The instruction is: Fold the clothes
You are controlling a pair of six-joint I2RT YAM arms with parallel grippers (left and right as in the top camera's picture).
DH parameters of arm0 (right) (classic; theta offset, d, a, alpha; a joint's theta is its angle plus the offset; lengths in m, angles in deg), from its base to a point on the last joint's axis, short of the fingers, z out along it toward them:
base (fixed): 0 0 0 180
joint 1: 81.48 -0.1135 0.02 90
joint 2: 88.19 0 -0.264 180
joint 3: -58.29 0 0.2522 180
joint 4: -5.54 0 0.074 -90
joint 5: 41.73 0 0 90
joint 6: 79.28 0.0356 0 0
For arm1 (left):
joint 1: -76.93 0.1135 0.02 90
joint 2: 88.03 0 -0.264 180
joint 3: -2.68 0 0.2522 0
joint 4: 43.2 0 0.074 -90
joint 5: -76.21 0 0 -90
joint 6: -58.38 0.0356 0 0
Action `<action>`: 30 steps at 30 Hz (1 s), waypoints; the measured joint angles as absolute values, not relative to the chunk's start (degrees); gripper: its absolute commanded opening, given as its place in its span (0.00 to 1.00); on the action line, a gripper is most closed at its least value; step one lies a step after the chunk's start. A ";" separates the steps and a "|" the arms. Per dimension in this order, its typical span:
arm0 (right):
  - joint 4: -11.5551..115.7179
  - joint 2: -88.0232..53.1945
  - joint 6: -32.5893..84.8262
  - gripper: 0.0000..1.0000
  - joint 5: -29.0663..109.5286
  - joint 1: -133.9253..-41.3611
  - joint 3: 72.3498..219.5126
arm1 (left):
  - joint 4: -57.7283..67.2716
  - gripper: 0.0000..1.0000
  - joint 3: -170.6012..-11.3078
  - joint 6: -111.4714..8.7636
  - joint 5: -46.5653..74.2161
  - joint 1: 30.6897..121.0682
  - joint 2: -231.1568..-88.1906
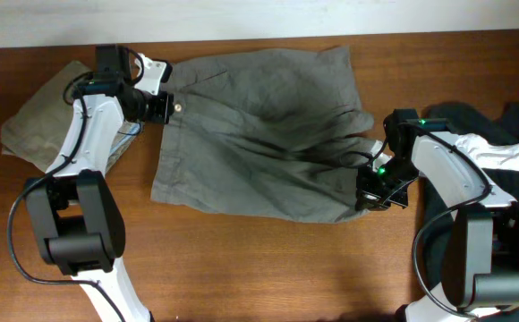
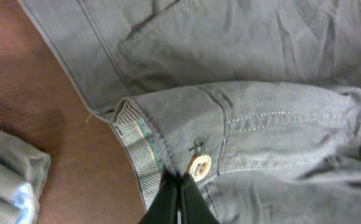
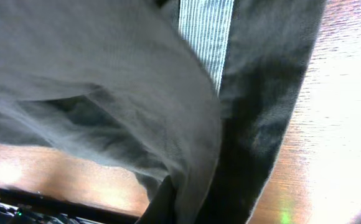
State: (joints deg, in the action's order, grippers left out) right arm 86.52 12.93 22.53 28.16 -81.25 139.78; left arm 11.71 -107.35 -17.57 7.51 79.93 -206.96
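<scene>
Overhead: left hand [image 1: 163, 107], right hand [image 1: 370, 192] tight on opposite shorts [image 1: 259, 125] edges

Grey-green shorts [image 1: 259, 125] lie spread out and wrinkled in the middle, waist to the left. A folded khaki garment [image 1: 36, 116] lies far left, dark clothes [image 1: 474, 121] far right.

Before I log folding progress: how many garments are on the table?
3: grey shorts spread in the centre, a folded khaki piece at far left, a dark heap at far right, which may hide more.
</scene>
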 measured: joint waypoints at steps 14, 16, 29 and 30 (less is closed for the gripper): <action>86.01 12.93 22.56 0.04 28.16 -81.25 139.78 | 49.04 0.72 -107.92 -17.77 0.73 82.21 -206.96; 86.06 12.93 22.58 0.04 28.16 -81.25 139.78 | 51.69 0.72 -106.32 -17.79 0.73 82.21 -206.96; 74.89 12.93 22.97 0.04 28.13 -81.25 139.78 | 30.70 0.00 -91.19 -21.46 -0.08 82.21 -206.96; 73.56 12.93 22.95 0.04 28.13 -81.25 139.82 | 29.83 0.00 -91.22 -21.55 0.36 82.21 -206.96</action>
State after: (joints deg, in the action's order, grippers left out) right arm 73.56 12.93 22.95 28.13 -81.25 139.82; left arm 29.83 -91.22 -21.55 0.36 82.21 -206.96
